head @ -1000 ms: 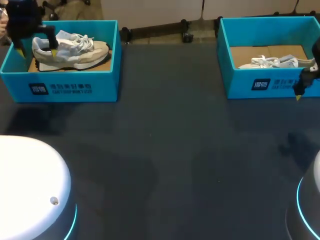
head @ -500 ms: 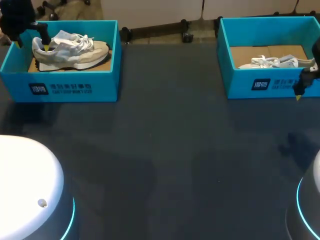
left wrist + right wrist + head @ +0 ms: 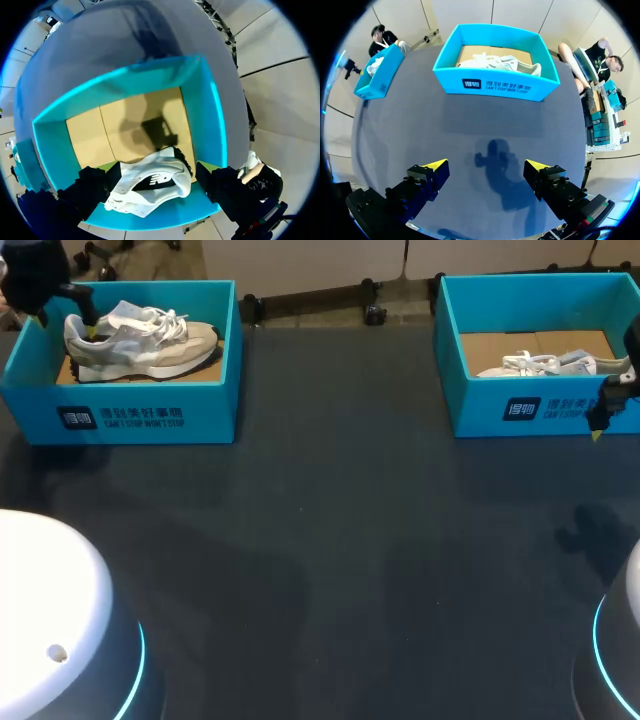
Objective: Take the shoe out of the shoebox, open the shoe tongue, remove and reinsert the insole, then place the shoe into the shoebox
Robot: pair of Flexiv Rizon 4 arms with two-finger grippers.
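since the shoe (image 3: pixel 140 340) is lying on its sole inside the left shoebox (image 3: pixel 130 410) at the far left of the table (image 3: pixel 340 540), toe pointing right and heel toward the box's left wall, the left gripper (image 3: pixel 156 172) is hanging over that heel end, probably because the collar is offering the easiest hold for a lift. its fingers are standing spread wide with the heel sitting between them, and no firm pinch from both sides is showing, so i am judging the shoe to be resting on the cardboard floor rather than hanging from the arm. going right, the dark table is stretching between the two boxes, likely serving as working ground for tongue and insole. at the far right the right shoebox (image 3: pixel 540 410) is holding a second shoe (image 3: pixel 545 364) low on its floor. the right gripper (image 3: pixel 486 167) is hovering above the table just on the near side of that box's front wall, fingers spread apart with nothing between them, seemingly waiting out of the way.
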